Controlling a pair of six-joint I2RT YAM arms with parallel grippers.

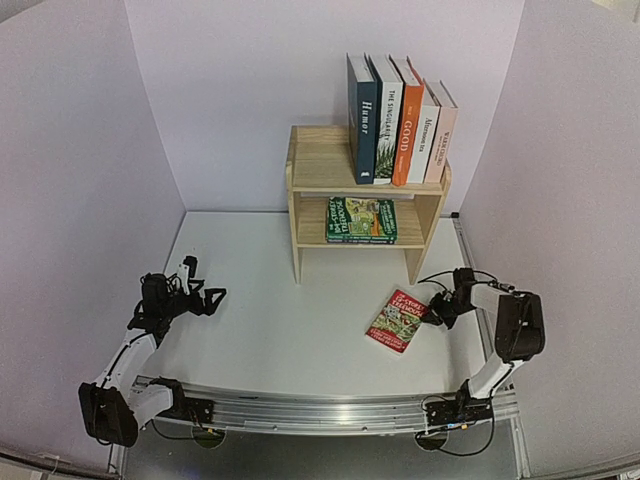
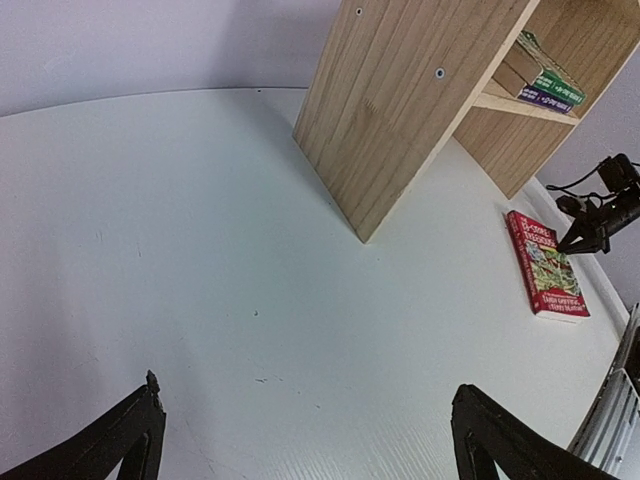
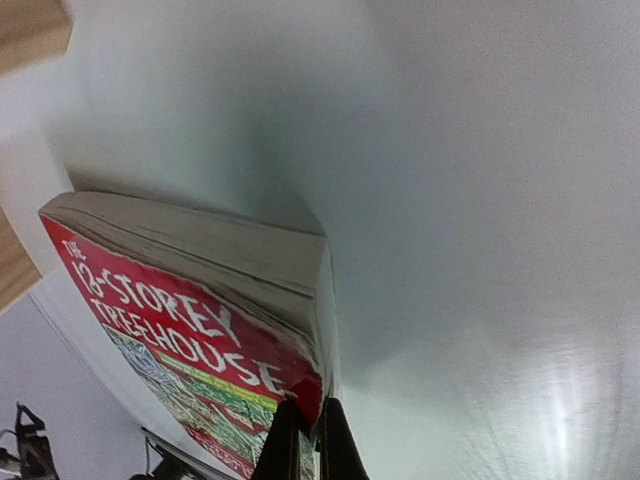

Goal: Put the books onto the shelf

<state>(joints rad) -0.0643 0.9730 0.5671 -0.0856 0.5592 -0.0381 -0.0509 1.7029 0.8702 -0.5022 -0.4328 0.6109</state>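
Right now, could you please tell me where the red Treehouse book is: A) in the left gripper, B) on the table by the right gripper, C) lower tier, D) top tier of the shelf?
B: the red Treehouse book lies on the table, right gripper pinching its corner.

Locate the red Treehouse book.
In the top view, the red Treehouse book lies on the table's right side, front-right of the shelf, right end effector at its corner.

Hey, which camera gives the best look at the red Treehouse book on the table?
The top external view: the red Treehouse book shows whole on the table near the shelf. The left wrist view shows it whole but far and slanted; the right wrist view shows the whole title close up but only part of the cover.
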